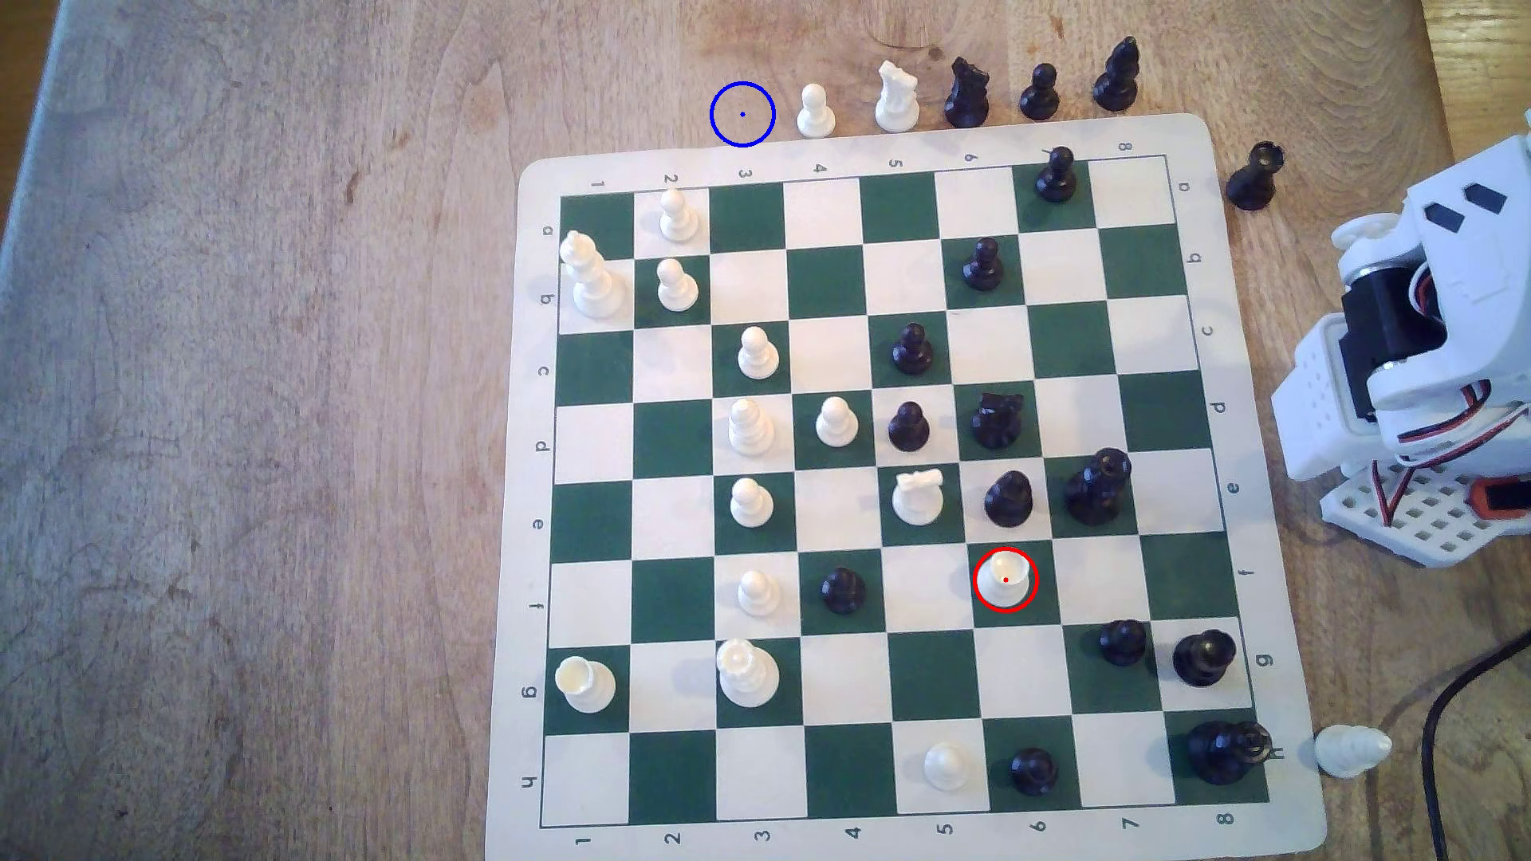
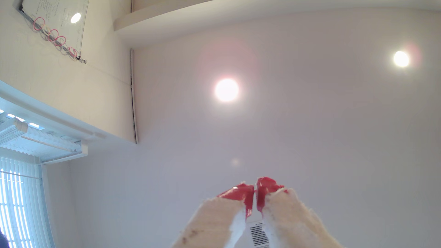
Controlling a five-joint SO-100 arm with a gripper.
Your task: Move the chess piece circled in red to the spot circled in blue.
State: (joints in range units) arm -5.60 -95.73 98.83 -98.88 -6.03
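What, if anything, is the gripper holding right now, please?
Nothing: the gripper points at the ceiling, red tips together and empty; the rook stands on the board.

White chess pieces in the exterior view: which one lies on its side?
The cream-white ridged plastic piece on bare wood off the board's corner, beside square h8. It lies tipped over; the other white pieces stand upright.

Item logged from my remote station: brown wood-grain surface (image 1: 248,414). Directly on it I count a green-and-white chess mat (image 1: 903,497), a row of captured pieces (image 1: 965,95) beyond its far edge (two white, three black), a blue-ringed spot (image 1: 742,114), a black rook (image 1: 1253,175), a toppled white piece (image 1: 1352,750), and a black cable (image 1: 1458,712).
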